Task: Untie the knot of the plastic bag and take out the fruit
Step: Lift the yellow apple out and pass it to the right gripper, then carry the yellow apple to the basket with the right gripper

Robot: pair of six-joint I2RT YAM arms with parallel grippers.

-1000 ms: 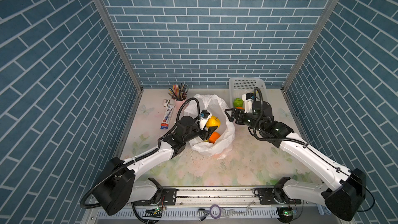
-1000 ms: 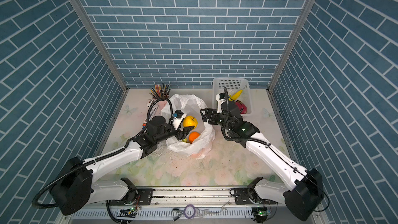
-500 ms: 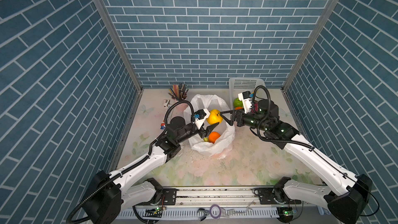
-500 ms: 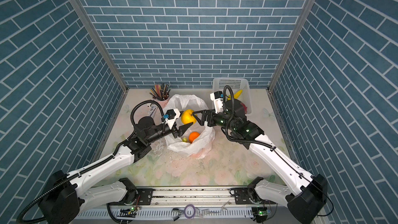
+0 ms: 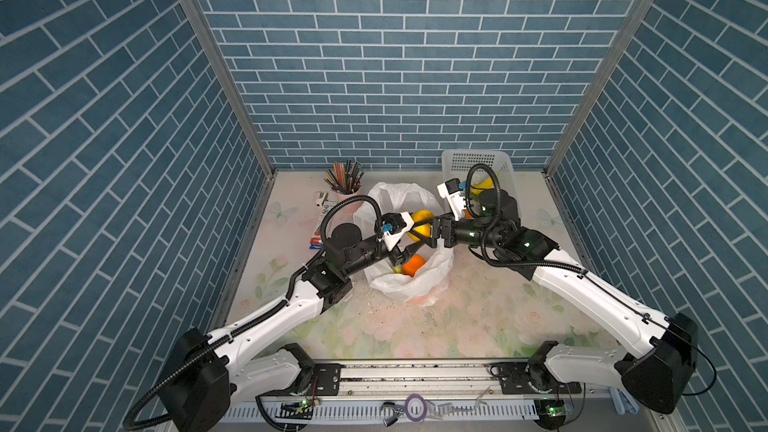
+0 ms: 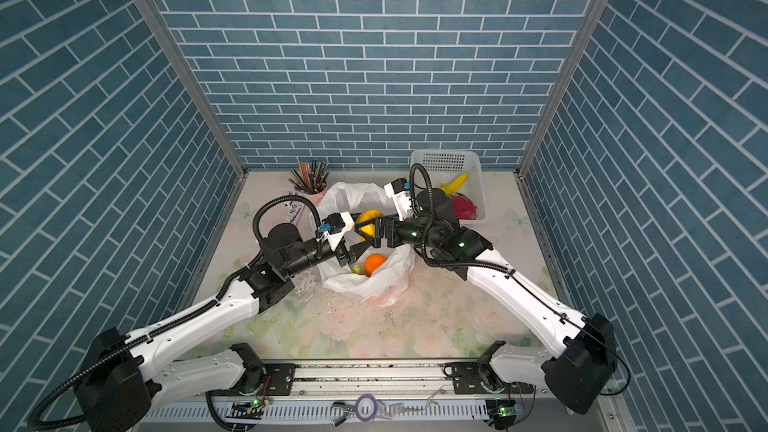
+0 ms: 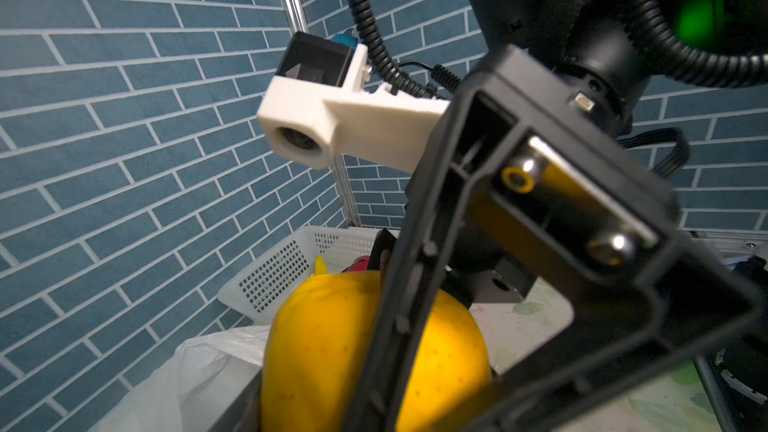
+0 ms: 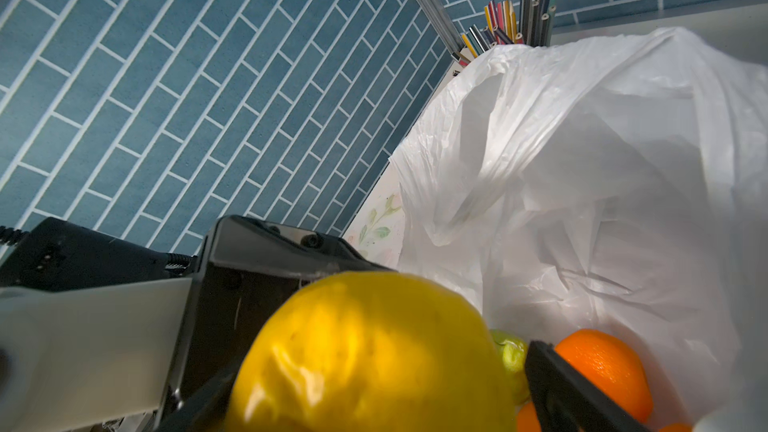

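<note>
The white plastic bag [image 5: 415,286] [image 6: 370,286] sits mid-table with its mouth wide open; the knot is out of view. My left gripper [image 5: 411,236] [image 6: 360,238] is shut on the yellow apple [image 5: 420,218] [image 6: 370,217], held above the bag's mouth. From the other side, my right gripper [image 5: 420,229] [image 6: 368,229] is open, its fingers [image 7: 399,326] straddling the apple [image 8: 365,355] [image 7: 324,359]. An orange [image 5: 412,264] [image 8: 602,367] and a green fruit [image 6: 356,268] [image 8: 509,355] lie inside the bag [image 8: 602,160].
A white perforated basket [image 5: 473,160] [image 6: 444,160] at the back right holds a banana [image 6: 455,182] and a pink dragon fruit [image 6: 463,205]. A cup of coloured pencils [image 5: 345,178] stands at the back, with a small box [image 5: 322,226] on the table beside it.
My left gripper lifted the yellow apple up out of the bag and toward the right. My right gripper swung left from the basket and opened around the apple.
</note>
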